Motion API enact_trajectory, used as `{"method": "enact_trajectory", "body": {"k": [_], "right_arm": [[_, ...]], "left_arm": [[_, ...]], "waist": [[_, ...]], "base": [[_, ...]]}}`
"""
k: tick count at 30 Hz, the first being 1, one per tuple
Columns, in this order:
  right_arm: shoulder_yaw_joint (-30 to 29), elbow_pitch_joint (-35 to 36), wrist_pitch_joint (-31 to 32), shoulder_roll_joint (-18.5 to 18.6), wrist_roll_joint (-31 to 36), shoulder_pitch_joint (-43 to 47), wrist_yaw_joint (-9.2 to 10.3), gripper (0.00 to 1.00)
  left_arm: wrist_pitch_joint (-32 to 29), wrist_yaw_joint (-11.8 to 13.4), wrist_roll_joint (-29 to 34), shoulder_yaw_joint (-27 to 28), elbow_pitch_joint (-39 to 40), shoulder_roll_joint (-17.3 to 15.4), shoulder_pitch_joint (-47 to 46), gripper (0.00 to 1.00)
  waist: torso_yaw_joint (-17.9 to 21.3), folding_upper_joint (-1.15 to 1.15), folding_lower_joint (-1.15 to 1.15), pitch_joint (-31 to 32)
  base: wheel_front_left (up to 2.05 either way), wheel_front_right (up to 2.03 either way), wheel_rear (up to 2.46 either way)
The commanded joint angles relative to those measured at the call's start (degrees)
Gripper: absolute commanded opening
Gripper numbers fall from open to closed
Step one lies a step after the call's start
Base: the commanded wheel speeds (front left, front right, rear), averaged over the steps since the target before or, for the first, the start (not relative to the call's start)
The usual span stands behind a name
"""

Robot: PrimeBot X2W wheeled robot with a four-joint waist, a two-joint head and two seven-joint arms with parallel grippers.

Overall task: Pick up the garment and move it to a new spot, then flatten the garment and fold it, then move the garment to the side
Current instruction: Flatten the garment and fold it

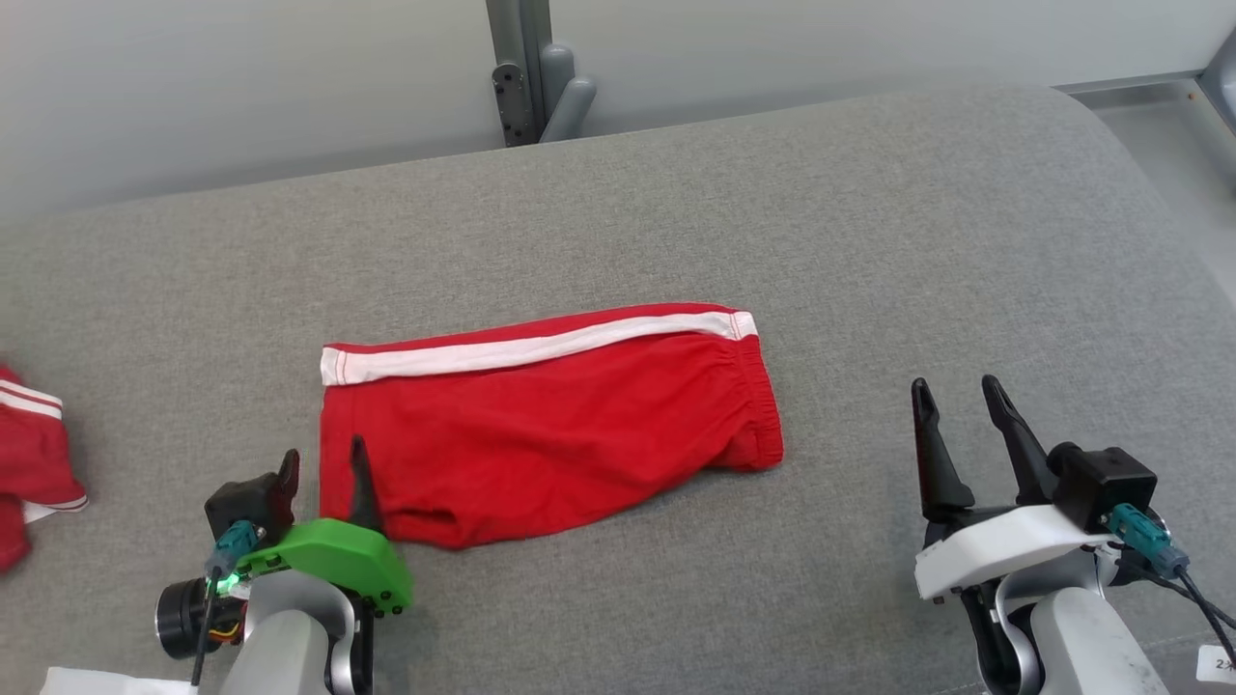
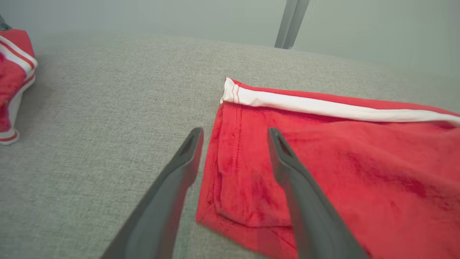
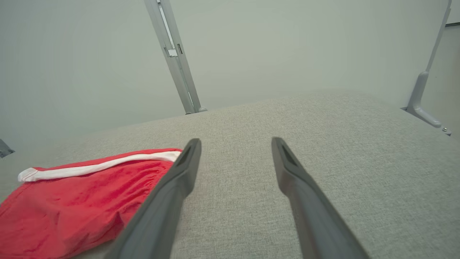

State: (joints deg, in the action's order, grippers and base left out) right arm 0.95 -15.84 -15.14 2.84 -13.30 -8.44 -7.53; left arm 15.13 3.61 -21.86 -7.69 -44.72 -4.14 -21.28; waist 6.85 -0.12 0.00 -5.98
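Both grippers have jaws open and empty: left gripper point(image 1: 324, 454) straddles the near-left hem corner of the red shorts point(image 1: 550, 425), right gripper point(image 1: 958, 391) sits well apart, off the waistband end. Shorts lie in the middle of the bench point(image 1: 869, 241), apparently folded lengthwise already, white stripe on the far edge, so I'd guess a second fold or the move aside is next. Pinch all layers at the hem, bring right onto the waistband corner, lift both evenly or the fold slips; avoid the other red garment point(image 1: 29, 454) at far left.
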Motion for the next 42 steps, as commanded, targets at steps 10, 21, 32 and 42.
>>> {"method": "enact_trajectory", "body": {"k": [10,21,32,42], "right_arm": [[4.19,-4.91,-0.02,0.17,0.15,-3.62,0.07,1.0],[6.41,-26.36,-0.01,0.2,-1.82,-12.12,0.07,1.0],[5.13,-37.97,0.13,0.12,-5.15,-15.76,0.08,0.0],[0.31,-32.66,0.02,1.95,-4.57,-14.85,0.1,0.0]], "left_arm": [[0.01,-1.06,8.12,1.96,12.46,0.9,9.14,1.0],[0.02,-3.03,10.01,0.12,13.41,1.19,10.48,1.0],[0.02,-2.8,9.67,-0.97,14.69,1.2,10.23,1.0],[0.02,-3.23,9.46,-1.14,14.42,1.2,10.54,1.0]], "waist": [[-6.49,0.12,0.0,-0.93],[-14.22,0.12,0.0,-1.34],[-15.83,0.12,0.0,-2.76],[-13.85,0.12,0.0,-2.53]], "base": [[0.0,0.0,0.0],[0.0,0.0,0.0],[0.0,0.0,0.0],[0.0,0.0,0.0]]}}
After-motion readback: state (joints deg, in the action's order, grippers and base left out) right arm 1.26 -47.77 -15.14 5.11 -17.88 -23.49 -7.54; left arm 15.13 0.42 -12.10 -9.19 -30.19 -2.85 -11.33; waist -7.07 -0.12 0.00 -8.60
